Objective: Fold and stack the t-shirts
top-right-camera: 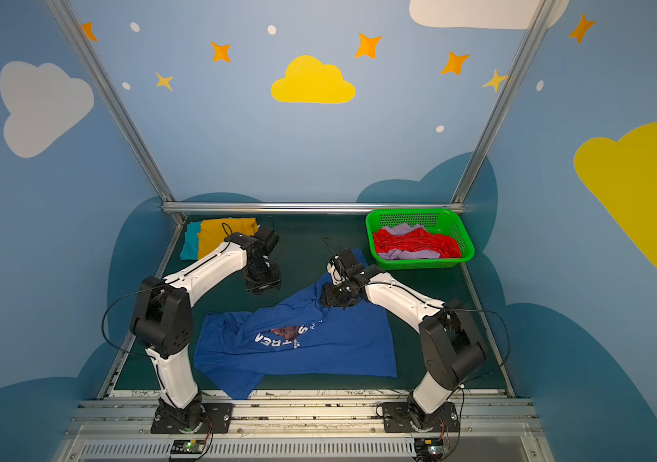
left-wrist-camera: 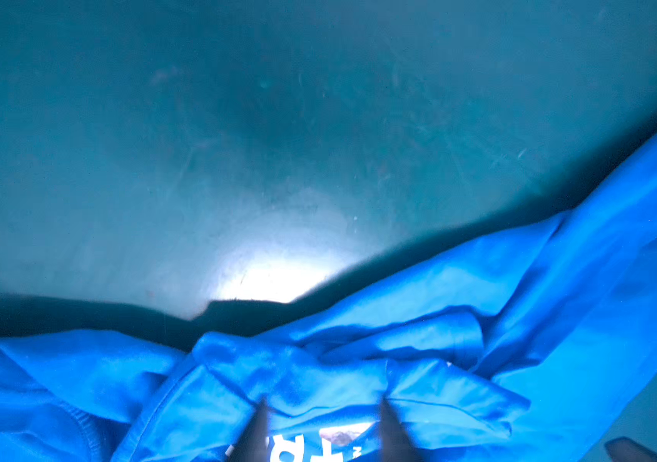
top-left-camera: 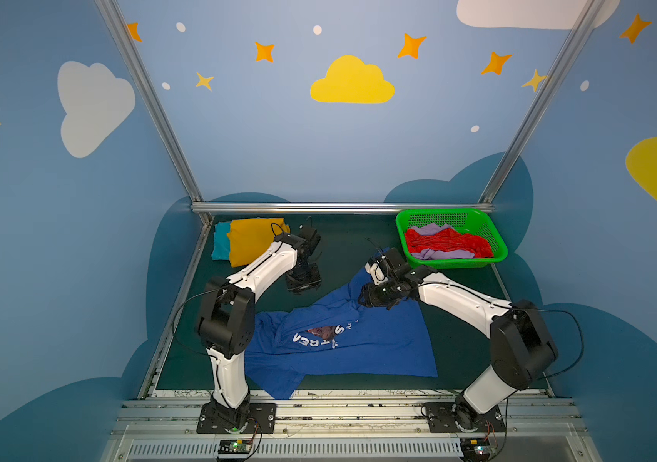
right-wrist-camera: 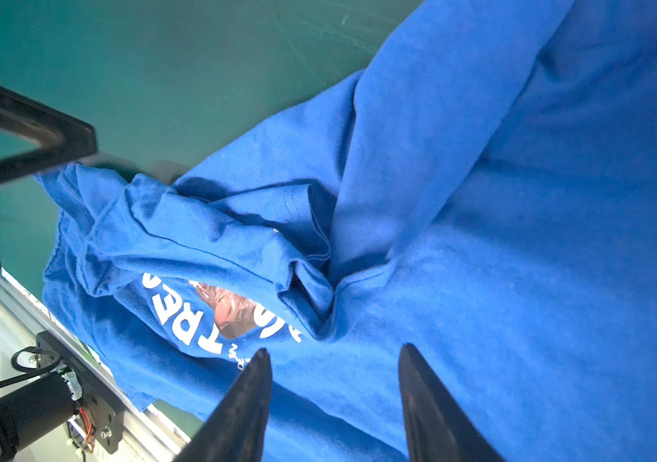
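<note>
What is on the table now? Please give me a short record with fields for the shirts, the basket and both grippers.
blue t-shirt: crumpled on the table, a fold covers part of its print
yellow t-shirt: folded, far left corner, on top of the teal t-shirt
basket: far right corner, holds the red t-shirt and lilac t-shirt, unfolded
left gripper: open, empty, beside the blue t-shirt's far edge
right gripper: open, empty, above the blue t-shirt
</note>
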You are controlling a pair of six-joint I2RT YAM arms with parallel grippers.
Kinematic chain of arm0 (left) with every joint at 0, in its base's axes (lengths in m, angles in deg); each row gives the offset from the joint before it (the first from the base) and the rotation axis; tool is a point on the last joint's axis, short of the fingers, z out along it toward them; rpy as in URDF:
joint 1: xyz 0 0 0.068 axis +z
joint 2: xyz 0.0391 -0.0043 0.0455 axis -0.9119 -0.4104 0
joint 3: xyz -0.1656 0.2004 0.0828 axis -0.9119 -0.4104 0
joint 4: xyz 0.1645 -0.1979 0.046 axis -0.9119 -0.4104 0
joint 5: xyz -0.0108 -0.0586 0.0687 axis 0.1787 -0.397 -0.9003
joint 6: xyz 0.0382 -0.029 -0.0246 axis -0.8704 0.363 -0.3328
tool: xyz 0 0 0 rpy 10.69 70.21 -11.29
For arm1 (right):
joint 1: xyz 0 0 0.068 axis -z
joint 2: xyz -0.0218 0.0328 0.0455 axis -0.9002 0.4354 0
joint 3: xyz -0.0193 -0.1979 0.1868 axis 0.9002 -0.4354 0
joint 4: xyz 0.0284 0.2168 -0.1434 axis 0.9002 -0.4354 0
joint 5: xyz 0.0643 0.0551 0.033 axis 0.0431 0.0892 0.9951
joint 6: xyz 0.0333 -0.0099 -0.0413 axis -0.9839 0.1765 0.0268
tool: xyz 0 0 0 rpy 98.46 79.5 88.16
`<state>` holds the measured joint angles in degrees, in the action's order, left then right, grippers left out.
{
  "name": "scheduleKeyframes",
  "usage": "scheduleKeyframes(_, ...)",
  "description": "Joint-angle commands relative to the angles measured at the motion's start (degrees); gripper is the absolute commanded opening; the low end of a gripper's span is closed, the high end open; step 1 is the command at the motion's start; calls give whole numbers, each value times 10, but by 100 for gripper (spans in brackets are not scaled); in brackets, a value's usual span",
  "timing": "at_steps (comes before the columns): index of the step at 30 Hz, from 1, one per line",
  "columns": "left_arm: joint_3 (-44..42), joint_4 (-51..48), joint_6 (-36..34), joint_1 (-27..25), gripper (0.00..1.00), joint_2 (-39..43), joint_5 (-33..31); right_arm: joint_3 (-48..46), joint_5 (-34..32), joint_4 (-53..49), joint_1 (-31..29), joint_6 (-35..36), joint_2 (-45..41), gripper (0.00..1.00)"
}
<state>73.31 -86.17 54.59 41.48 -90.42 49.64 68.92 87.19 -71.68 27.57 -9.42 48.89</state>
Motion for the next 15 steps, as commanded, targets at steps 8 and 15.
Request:
scheduleKeyframes(8,-31,-15,7,-31,74,-64,45,-4,-4,-8,7,4,-17,52)
scheduleKeyframes(15,-34,-34,6,-36,4,-49,31,1,5,-2,11,0,-5,52)
